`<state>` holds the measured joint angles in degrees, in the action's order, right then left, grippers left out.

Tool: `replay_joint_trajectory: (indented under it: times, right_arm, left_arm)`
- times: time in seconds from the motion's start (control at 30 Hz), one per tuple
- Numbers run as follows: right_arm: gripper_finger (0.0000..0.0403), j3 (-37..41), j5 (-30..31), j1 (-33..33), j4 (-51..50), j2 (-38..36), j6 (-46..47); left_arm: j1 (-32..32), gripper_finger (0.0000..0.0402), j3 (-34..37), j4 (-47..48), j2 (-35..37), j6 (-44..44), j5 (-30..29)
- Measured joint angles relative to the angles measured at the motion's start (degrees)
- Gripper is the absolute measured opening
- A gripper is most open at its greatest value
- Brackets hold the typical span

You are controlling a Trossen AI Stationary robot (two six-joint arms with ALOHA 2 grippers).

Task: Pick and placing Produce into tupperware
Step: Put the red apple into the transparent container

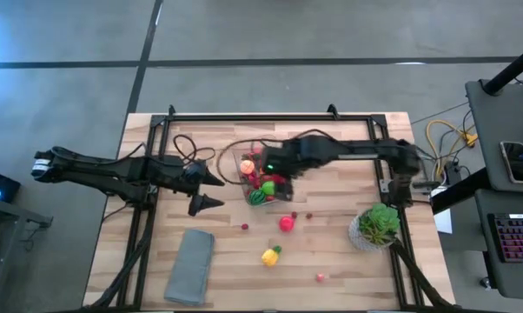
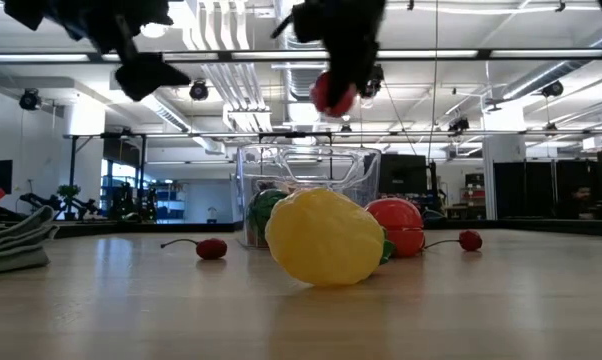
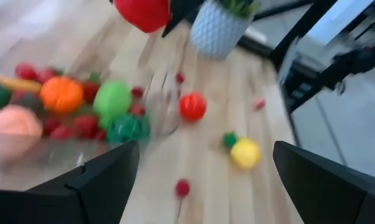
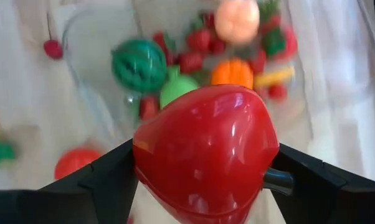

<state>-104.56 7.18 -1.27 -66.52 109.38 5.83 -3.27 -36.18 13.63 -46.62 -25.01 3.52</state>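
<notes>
A light wooden table (image 1: 348, 287) stands on a grey concrete floor (image 1: 62, 104) crossed by dark seams. Beyond it, a large hall shows white ceiling ducts (image 2: 221, 30), strip lights (image 2: 541, 55) and dark windows (image 2: 131, 190).

One tupperware (image 1: 254, 178), one plant (image 1: 376, 226), one cloth (image 1: 189, 266)

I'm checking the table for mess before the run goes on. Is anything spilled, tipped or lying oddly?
Nothing spilled or tipped. The tupperware stands upright, part filled; loose produce such as the yellow fruit awaits picking. The right gripper holds a red pepper above it.
</notes>
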Motion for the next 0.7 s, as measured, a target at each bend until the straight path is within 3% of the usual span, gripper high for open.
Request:
replay_joint_trajectory:
  times: [0.17,0.4,0.7]
  right_arm:
    - [0.0305,-10.9,2.1,-1.1,-1.9,9.6,-9.4]
    - [0.0306,-21.4,12.4,-1.3,-10.1,16.1,-17.5]
    - [0.0321,-25.3,14.5,-1.1,-9.9,16.3,-9.6]
  left_arm:
    - [0.0,0.0354,0.0,4.5,0.4,-0.2,-1.2]
    - [0.0,0.0354,0.0,5.4,0.7,-0.2,-1.2]
    - [0.0,0.0354,0.0,4.9,0.6,-0.1,-1.2]
